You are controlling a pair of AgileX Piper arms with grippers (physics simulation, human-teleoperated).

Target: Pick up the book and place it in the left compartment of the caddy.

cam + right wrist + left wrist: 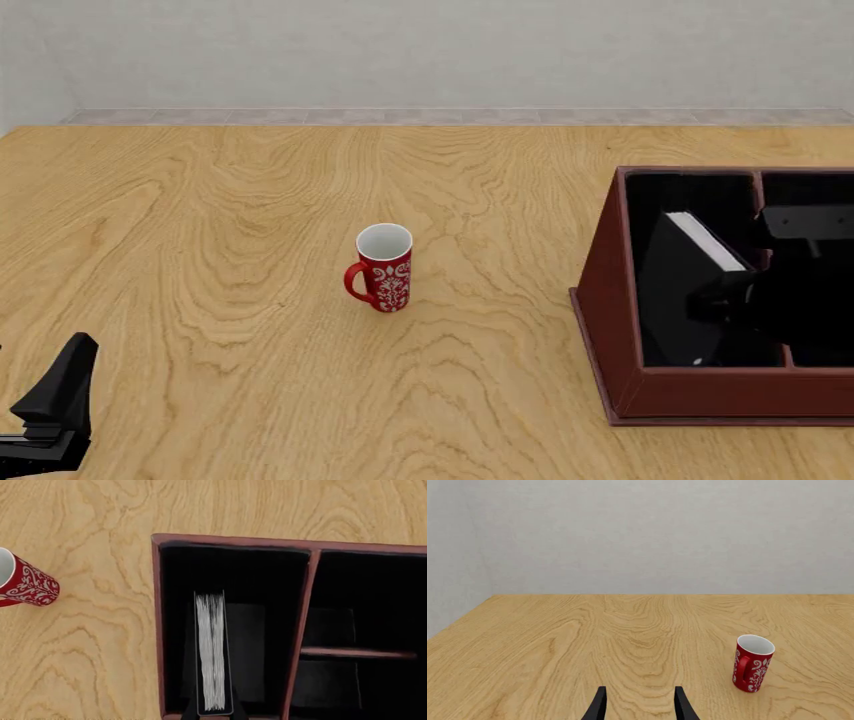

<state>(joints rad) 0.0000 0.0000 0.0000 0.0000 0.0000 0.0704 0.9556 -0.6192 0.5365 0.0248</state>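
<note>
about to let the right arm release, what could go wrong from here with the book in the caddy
1. The book stands on edge in the left compartment with open space on both sides, so it may tip against a wall when let go.
2. The right gripper sits low inside the caddy; pulling out at an angle could catch the divider.
3. The mug stands apart to the left, so there is little risk there.

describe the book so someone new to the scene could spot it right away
Find the big red-brown caddy at the table's right side. In its long left compartment a thin black slab, the book, stands on edge in the right end effector. Its white page edges mark it out against the black lining; the red mug stands alone outside.
</note>
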